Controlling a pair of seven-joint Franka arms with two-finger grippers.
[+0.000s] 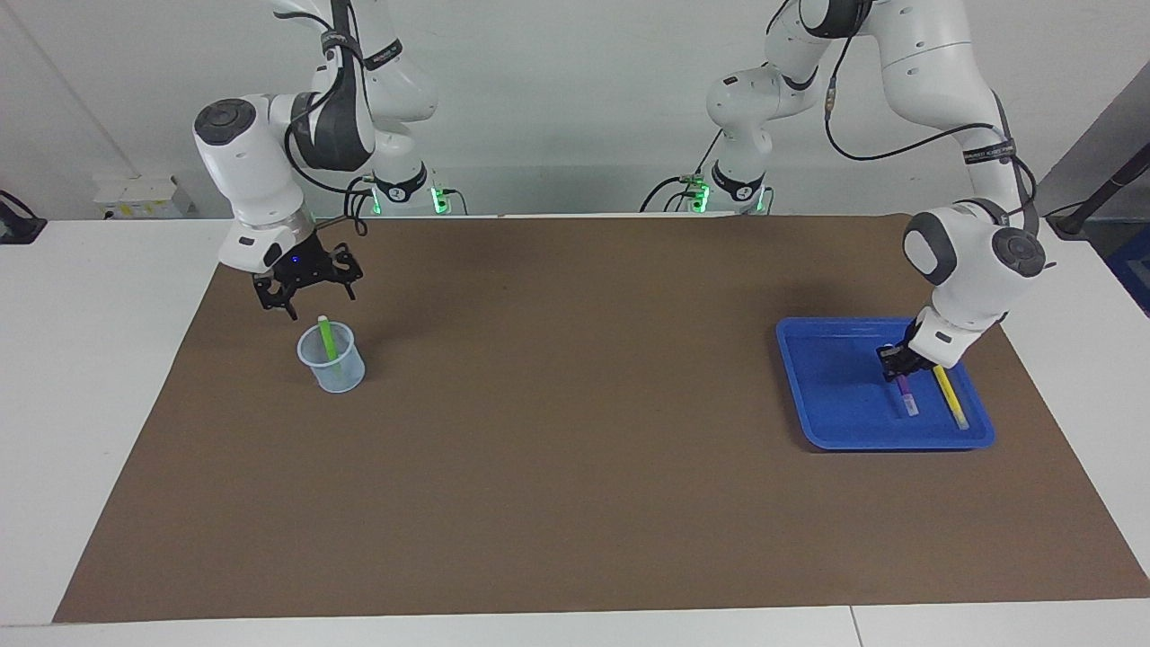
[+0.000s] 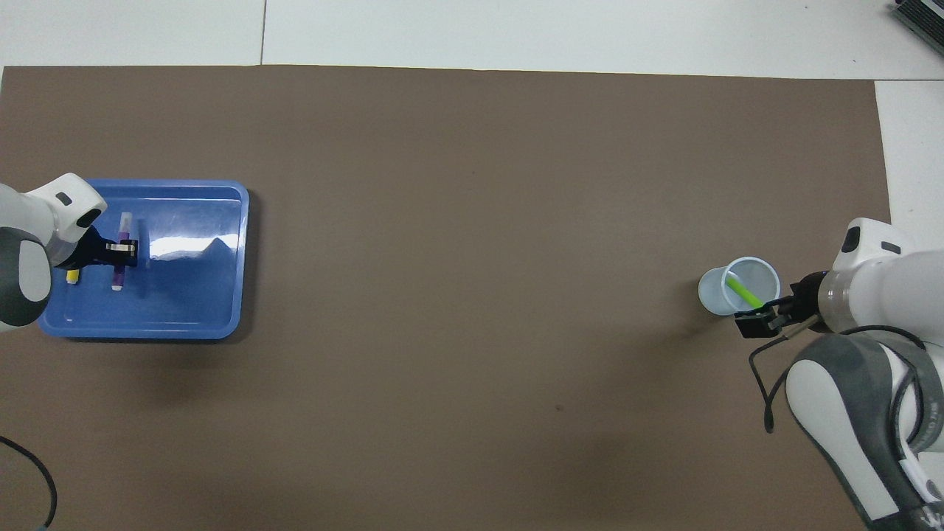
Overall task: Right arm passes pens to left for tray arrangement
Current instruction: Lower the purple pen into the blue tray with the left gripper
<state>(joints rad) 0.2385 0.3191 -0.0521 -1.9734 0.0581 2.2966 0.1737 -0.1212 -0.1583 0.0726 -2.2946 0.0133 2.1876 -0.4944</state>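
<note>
- Shallow bright blue plastic tray (image 1: 831, 386) (image 2: 192, 310): lies on the brown mat (image 1: 575, 431) covering the worktop, at the left arm's end.
- Left gripper (image 1: 896, 361) (image 2: 124, 253): low inside the tray, clamped on the slim purple marker pen (image 1: 906, 395) (image 2: 120, 254).
- Slim yellow marker pen (image 1: 949, 395) (image 2: 72, 276): flat in the tray, just beside the purple one.
- Right gripper (image 1: 305, 280) (image 2: 759, 321): fingers apart, over the mat well apart from the tray, just beside the small translucent pale-blue cup (image 1: 331, 358) (image 2: 737, 286) holding the bright green marker pen (image 1: 327, 337) (image 2: 743, 290).

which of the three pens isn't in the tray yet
The green pen: it stands in the clear cup. The yellow pen and purple pen are over the blue tray.
</note>
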